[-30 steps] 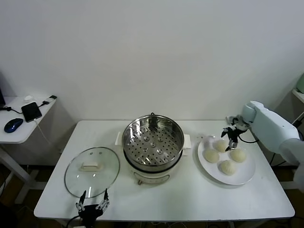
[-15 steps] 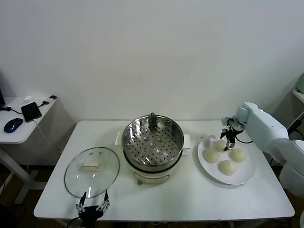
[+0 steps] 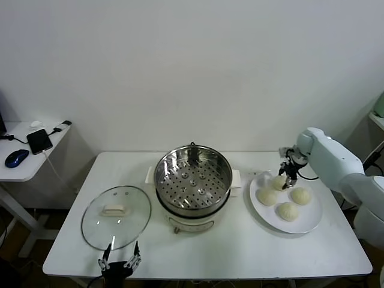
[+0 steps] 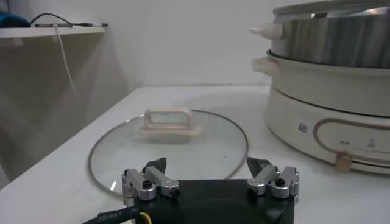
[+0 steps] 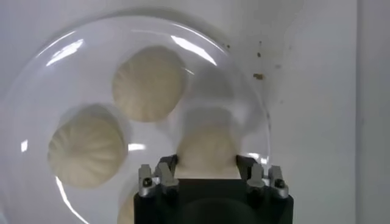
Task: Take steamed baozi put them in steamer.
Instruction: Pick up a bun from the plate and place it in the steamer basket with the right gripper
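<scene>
Several pale steamed baozi lie on a white plate (image 3: 312, 223) at the table's right. My right gripper (image 3: 289, 174) is down over the back bun (image 3: 278, 183). In the right wrist view its fingers (image 5: 167, 164) press both sides of that baozi (image 5: 206, 149), so it is shut on it while the bun rests on the plate (image 5: 244, 91). Three more baozi (image 5: 148, 83) (image 5: 87, 148) lie on the plate. The steel steamer (image 3: 193, 174) stands at the table's middle, its perforated tray bare. My left gripper (image 3: 120, 258) waits open at the front edge.
The glass lid (image 3: 116, 216) with its white handle lies flat left of the steamer, just ahead of the left gripper (image 4: 207, 165) and lid (image 4: 170, 143). A side table at far left holds a phone (image 3: 39, 140) and a mouse (image 3: 16, 158).
My right gripper has shifted slightly left over the plate and closed its fingers onto the back baozi. The left arm has stayed put.
</scene>
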